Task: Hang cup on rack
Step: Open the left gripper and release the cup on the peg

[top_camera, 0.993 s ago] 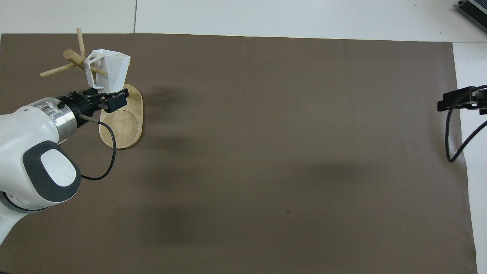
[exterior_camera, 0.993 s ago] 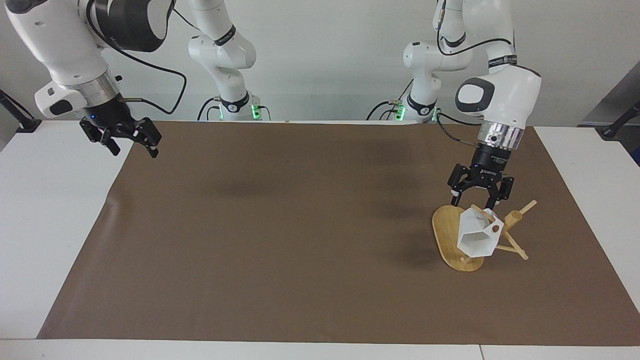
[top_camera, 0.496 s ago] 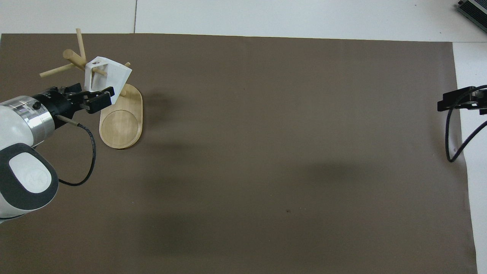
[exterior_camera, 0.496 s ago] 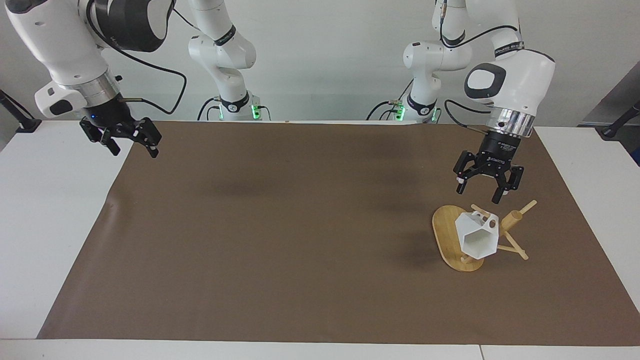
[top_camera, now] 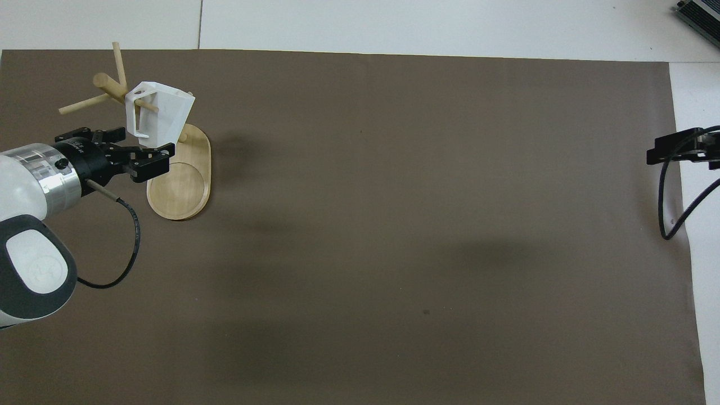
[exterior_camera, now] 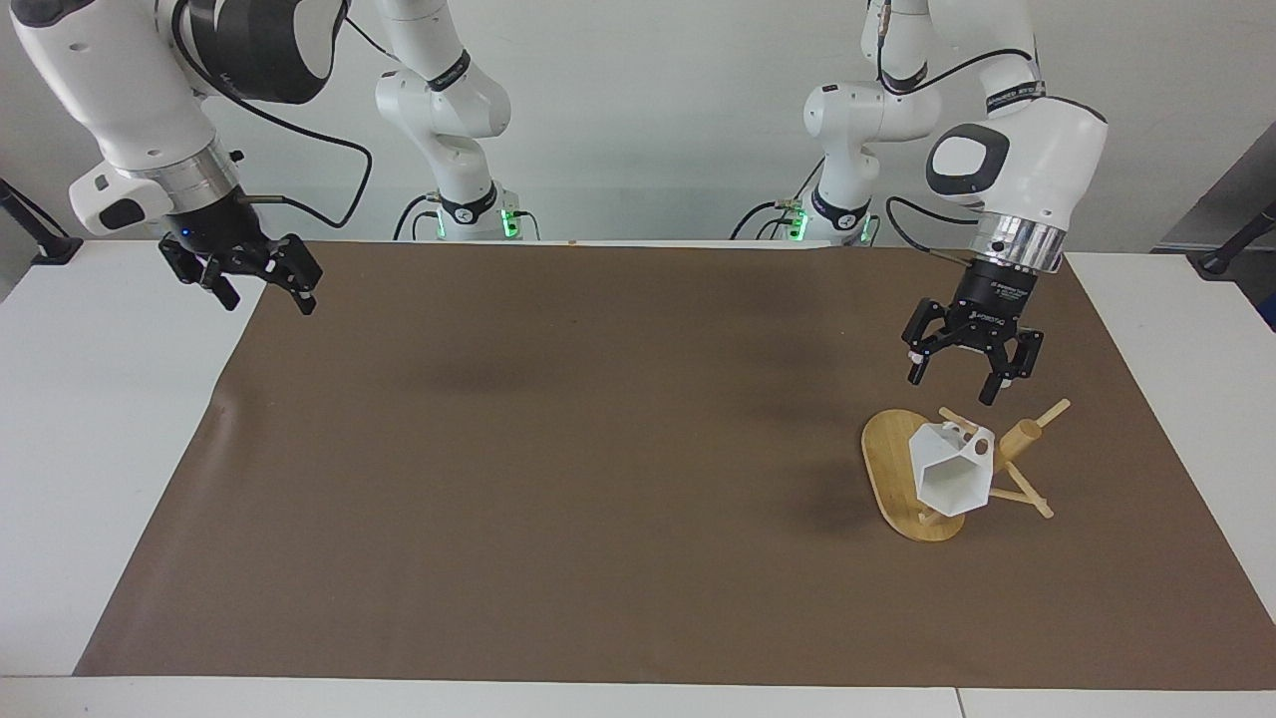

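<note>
Since a second ago my left gripper (exterior_camera: 951,377), already open, has lifted clear of the cup (exterior_camera: 952,471); the cup has swung a little and still hangs by its handle on a peg of the rack (exterior_camera: 890,469), mouth tipped toward the facing camera.

Going across the facing view: my right gripper (exterior_camera: 261,292) waits in the air over the edge of the brown mat (exterior_camera: 558,469) at the right arm's end of the table (exterior_camera: 90,429), fingers spread, holding nothing. Then comes bare mat. At the left arm's end, the left gripper hangs above the rack with its fingers (exterior_camera: 914,371) apart and empty, a clear gap between them and the cup below. The rack stands on the mat, and the cup sits over its base.

The overhead view shows what the facing one does not: the cup's handle (top_camera: 135,115) threaded on the peg, and the round recess in the rack's base (top_camera: 179,183). There the left gripper (top_camera: 134,151) seems to overlap the cup's lower edge; only the facing view shows that it is raised and apart. Of the right gripper (top_camera: 675,152) the overhead view catches just a dark tip and a cable (top_camera: 672,202) at the mat's edge, while the facing view shows the whole arm.
</note>
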You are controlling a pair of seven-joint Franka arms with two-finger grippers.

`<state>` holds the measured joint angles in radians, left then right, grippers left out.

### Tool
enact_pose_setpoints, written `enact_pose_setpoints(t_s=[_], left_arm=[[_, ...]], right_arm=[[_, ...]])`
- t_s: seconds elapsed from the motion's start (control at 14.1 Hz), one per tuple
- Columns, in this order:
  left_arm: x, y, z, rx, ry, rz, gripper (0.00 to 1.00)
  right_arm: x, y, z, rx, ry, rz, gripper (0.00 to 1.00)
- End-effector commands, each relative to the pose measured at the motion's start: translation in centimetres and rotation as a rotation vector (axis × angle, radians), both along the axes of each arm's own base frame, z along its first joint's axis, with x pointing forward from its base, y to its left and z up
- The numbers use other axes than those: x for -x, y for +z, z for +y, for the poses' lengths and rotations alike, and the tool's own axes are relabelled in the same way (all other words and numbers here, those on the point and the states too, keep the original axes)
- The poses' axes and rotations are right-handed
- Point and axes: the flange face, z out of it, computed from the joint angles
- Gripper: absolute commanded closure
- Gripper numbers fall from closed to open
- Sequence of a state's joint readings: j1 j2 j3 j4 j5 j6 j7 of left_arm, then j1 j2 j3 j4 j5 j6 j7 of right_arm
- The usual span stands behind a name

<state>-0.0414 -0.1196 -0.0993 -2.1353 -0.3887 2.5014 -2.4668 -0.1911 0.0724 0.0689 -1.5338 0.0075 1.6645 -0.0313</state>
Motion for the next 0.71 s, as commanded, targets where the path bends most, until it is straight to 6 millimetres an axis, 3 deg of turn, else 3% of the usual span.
enact_pose_setpoints(t_s=[0.0, 0.64], left_arm=[[0.1, 1.3, 0.9, -0.07, -0.118, 0.017, 0.0], [0.6, 4.9, 0.7, -0.276, -0.676, 0.01, 0.0]], right_arm=[[0.4, 0.1, 0.2, -0.003, -0.015, -0.002, 0.0], [0.4, 0.1, 0.2, -0.003, -0.015, -0.002, 0.0]])
